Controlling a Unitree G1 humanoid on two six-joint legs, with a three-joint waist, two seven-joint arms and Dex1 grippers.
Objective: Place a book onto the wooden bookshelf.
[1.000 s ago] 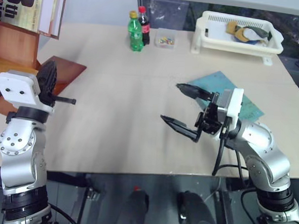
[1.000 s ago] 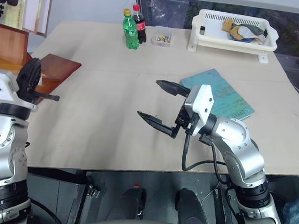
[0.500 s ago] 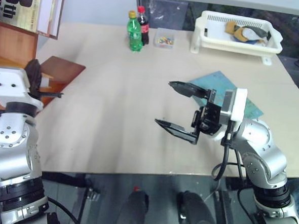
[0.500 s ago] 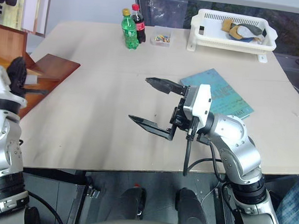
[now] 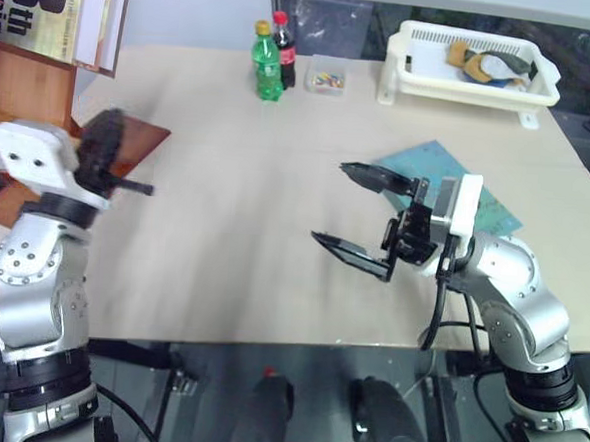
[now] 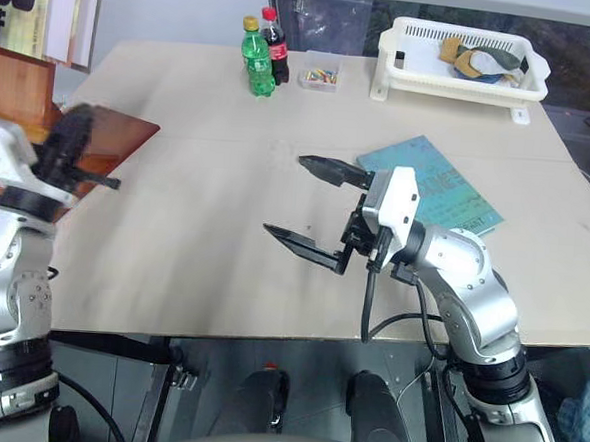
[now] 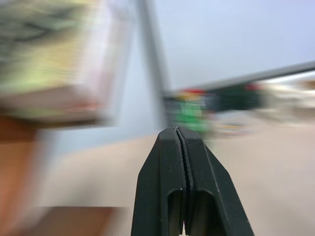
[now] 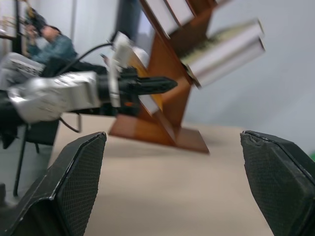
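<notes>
Left claw rightward since; books on bookshelf.

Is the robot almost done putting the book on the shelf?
It may well be. Neither claw holds a book now: the left claw is shut on nothing beside the wooden bookshelf, and the right claw hangs open over the table. Books sit on the shelf in the right wrist view, but I cannot tell whether the orange-yellow one is among them. A teal book lies flat on the table.
</notes>
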